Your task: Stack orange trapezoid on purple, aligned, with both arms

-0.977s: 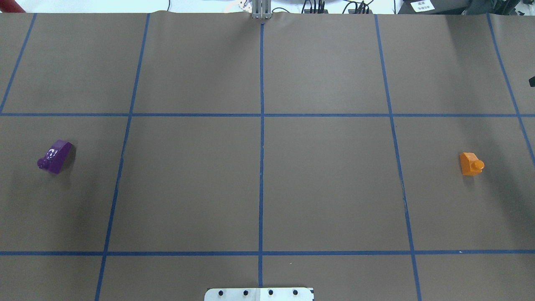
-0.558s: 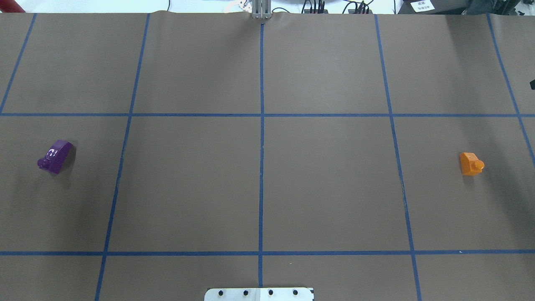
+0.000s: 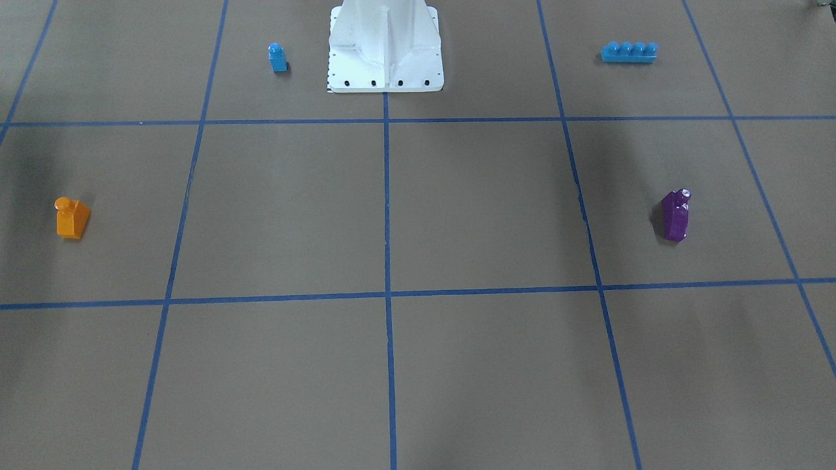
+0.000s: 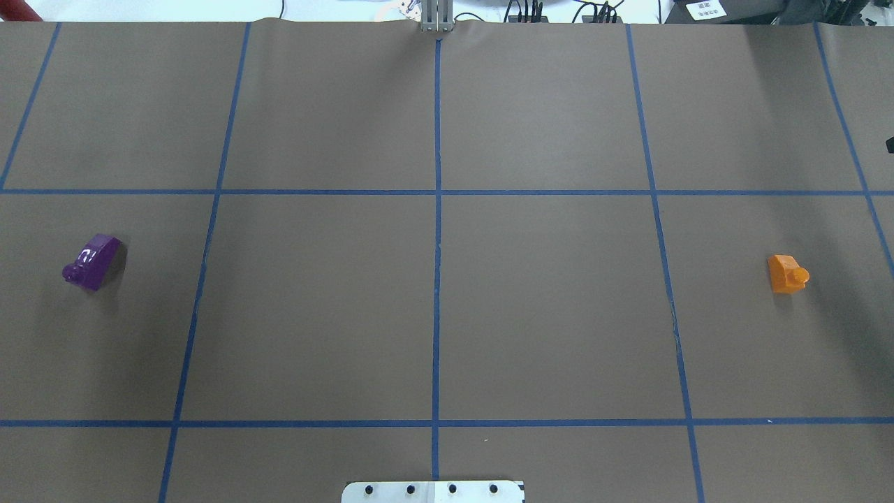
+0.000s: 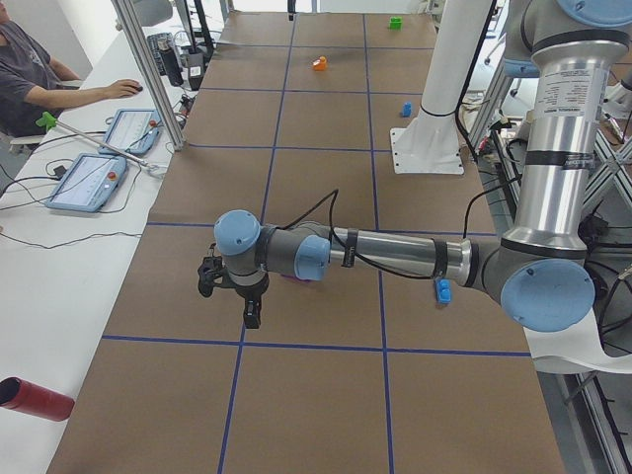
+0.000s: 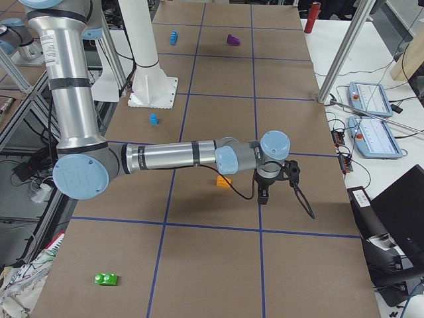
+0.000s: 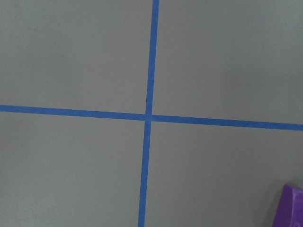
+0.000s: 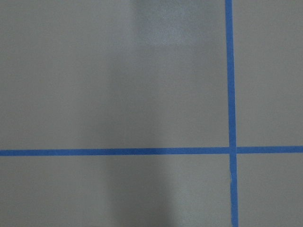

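Note:
The orange trapezoid (image 4: 787,274) stands alone at the right of the mat, and shows in the front view (image 3: 72,218). The purple block (image 4: 93,261) lies far left; it also shows in the front view (image 3: 675,215), and a corner of it shows in the left wrist view (image 7: 291,208). My left gripper (image 5: 252,316) hangs above the mat close to the purple block. My right gripper (image 6: 263,195) hangs just beside the orange trapezoid (image 6: 224,181). Both grippers show only in the side views, so I cannot tell whether they are open or shut.
A small blue single-stud block (image 3: 277,57) and a long blue four-stud brick (image 3: 629,51) flank the white pedestal (image 3: 385,46). A green block (image 6: 106,279) lies near the mat's right end. A red cylinder (image 5: 35,398) and an operator's side table with tablets (image 5: 89,183) border the far edge.
Both blocks stay where they were. A dark bit of the right arm at the overhead view's right edge has shifted slightly downward.

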